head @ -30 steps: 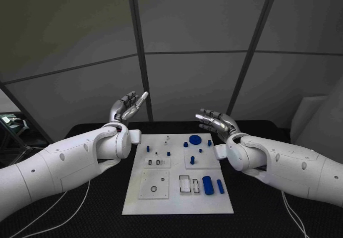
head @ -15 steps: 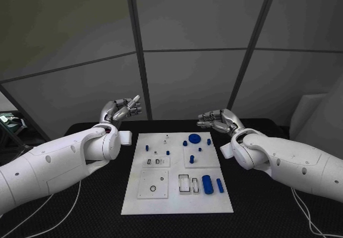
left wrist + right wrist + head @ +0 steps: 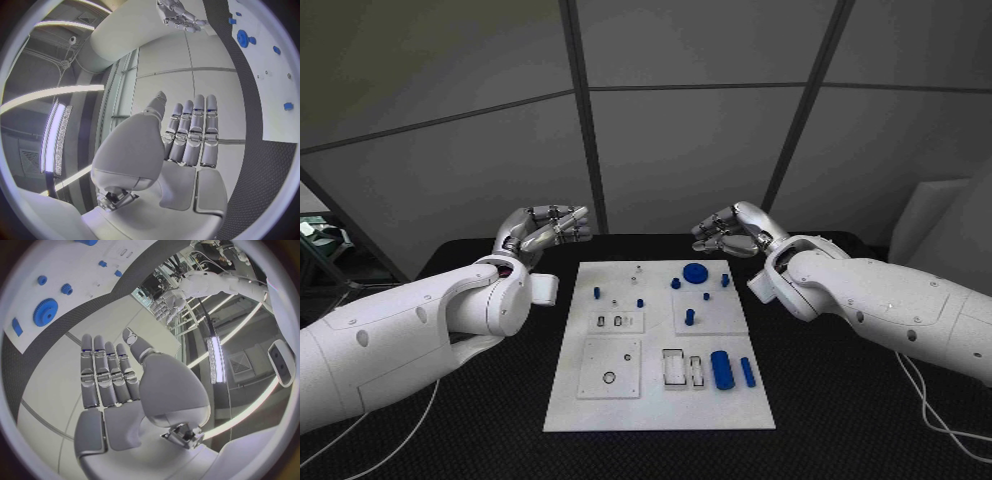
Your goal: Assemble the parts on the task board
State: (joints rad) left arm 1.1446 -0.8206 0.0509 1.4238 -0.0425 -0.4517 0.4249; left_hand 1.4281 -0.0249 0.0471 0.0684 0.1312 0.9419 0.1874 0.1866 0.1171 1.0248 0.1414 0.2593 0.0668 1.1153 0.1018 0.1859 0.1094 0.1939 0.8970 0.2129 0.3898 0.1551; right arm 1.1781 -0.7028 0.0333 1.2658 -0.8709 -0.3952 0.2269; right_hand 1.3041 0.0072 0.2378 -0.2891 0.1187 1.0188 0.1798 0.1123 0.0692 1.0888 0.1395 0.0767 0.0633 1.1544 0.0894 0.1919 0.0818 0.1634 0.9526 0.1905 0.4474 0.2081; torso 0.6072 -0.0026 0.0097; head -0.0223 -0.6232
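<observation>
The white rectangular task board (image 3: 661, 345) lies flat in the middle of the black tabletop (image 3: 834, 420), its long sides running away from the robot. A strip of bare tabletop borders each long side of the board, and a band of it lies off the near short edge as well.

On the board, the round blue gear-shaped part (image 3: 694, 269) sits near the far edge, with small blue pegs (image 3: 676, 283) just beside it. A thick blue cylinder (image 3: 721, 369) and a thin blue bar (image 3: 747, 372) lie side by side near the board's near right corner, close to its right edge. A short blue upright pin (image 3: 689, 319) stands near the board's centre.

The left hand (image 3: 548, 227) is raised beyond the board's far left corner, clear of the board, with nothing in it; the left wrist view shows its fingers (image 3: 190, 132) straight and side by side. The right hand (image 3: 728, 231) is raised beyond the far right corner, likewise empty, fingers (image 3: 106, 372) extended in the right wrist view. The two hands are well apart, the board's far edge between them.
</observation>
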